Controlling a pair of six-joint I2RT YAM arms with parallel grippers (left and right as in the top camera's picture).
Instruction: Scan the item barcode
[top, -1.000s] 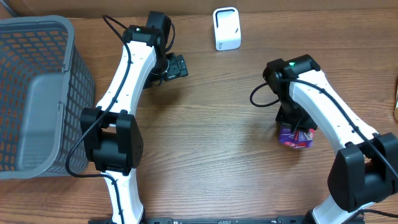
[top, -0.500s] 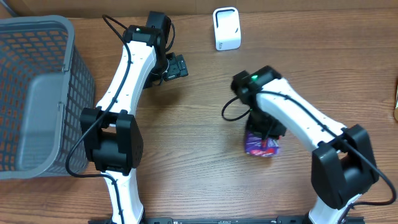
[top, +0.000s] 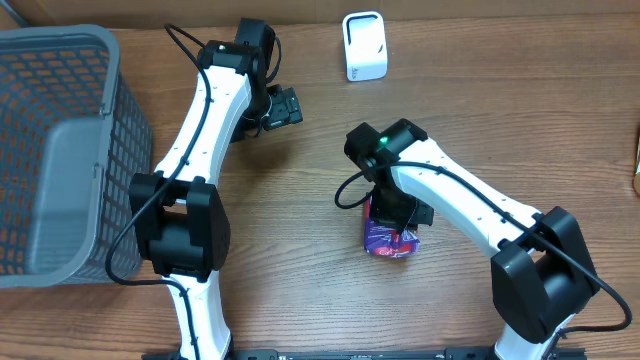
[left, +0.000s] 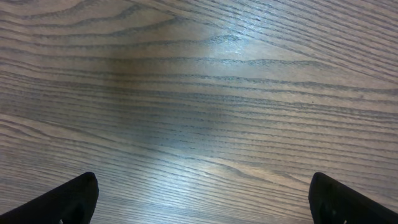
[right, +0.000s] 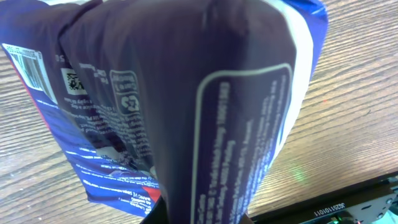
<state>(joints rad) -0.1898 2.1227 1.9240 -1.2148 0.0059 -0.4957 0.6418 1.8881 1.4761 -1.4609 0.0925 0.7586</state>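
While my R gripper (top: 397, 212) sits clamped on the purple packet (top: 388, 241), I see it mid-table w/ its barcode (right: 32, 64) top-left in wrist view. L gripper (top: 287, 105) gapes wide over bare table (left: 199, 93); white scanner (top: 364, 45) at far edge, basket (top: 60, 60) far left.

Table: brown wood table (top: 320, 300), grain running side to side.
Basket: grey mesh basket (top: 125, 130), standing at the table's left end.
Light: soft and even, pale sheen on the table.
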